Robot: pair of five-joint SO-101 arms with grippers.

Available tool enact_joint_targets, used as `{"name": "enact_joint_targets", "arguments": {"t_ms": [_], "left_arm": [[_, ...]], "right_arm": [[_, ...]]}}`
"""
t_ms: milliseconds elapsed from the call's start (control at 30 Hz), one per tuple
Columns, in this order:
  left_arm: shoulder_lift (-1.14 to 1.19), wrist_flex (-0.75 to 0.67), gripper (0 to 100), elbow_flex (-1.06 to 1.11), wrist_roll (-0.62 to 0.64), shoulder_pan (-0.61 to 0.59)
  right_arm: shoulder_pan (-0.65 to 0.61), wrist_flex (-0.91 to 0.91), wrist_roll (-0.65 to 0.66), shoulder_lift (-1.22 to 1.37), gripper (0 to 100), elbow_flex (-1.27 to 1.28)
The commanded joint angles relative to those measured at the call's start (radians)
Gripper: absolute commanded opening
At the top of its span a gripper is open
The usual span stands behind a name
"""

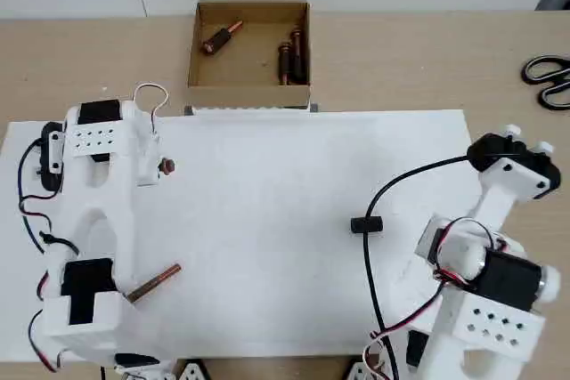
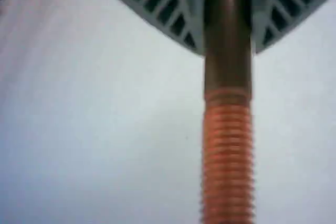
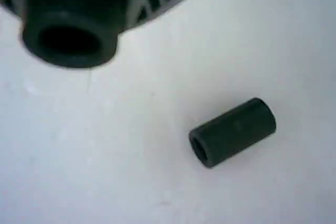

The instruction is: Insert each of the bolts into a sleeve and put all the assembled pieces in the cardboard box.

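Near left: left gripper (image 2: 228, 45) is clenched on a copper bolt (image 2: 228, 145), one ribbed jaw on each side of the smooth shank. The threaded end sticks out past the jaws and is cut off at the frame edge, and the head is hidden. In the high view the bolt's head shows beside the left arm's far end.

Near right: right gripper (image 3: 73, 9) grasps the held sleeve (image 3: 68, 51), black, open bore facing the camera. Only one ribbed jaw is clear; the other side is dark and hard to make out. From above, the arm body hides this gripper.

Mid sheet: loose sleeve (image 3: 232, 132) lies on its side, apart from the held sleeve and beside the right arm's black cable.

Left, nearer: second bolt (image 1: 166, 165), poking out from under the left arm. Can't tell if they touch.

Far: cardboard box (image 1: 249, 95) sits on the table (image 1: 89, 51) at the sheet's far edge. One assembled piece (image 1: 221, 38) is at its left, and a tight cluster (image 1: 292, 58) sits at its right; count unclear. Scissors (image 1: 548, 80) are far right, cut off by the edge.
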Motion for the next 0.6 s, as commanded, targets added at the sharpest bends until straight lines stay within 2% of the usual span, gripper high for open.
{"name": "enact_joint_targets", "arguments": {"t_ms": [0,133,267,367,567], "left_arm": [[-0.068,0.006,16,-0.048,0.011,0.006],[-0.068,0.009,23,-0.048,0.002,0.006],[-0.068,0.015,23,-0.071,-0.138,0.006],[-0.078,0.072,23,-0.148,-0.328,0.006],[-0.161,0.236,23,-0.369,-0.792,0.006]], "right_arm": [[0.005,-0.021,-0.009,-0.013,0.2,-0.008],[0.005,-0.021,-0.009,-0.013,0.2,-0.008],[0.005,-0.021,-0.009,-0.013,0.2,-0.008],[0.005,-0.021,-0.009,-0.013,0.2,-0.008],[0.005,-0.021,-0.009,-0.013,0.2,-0.008]]}}
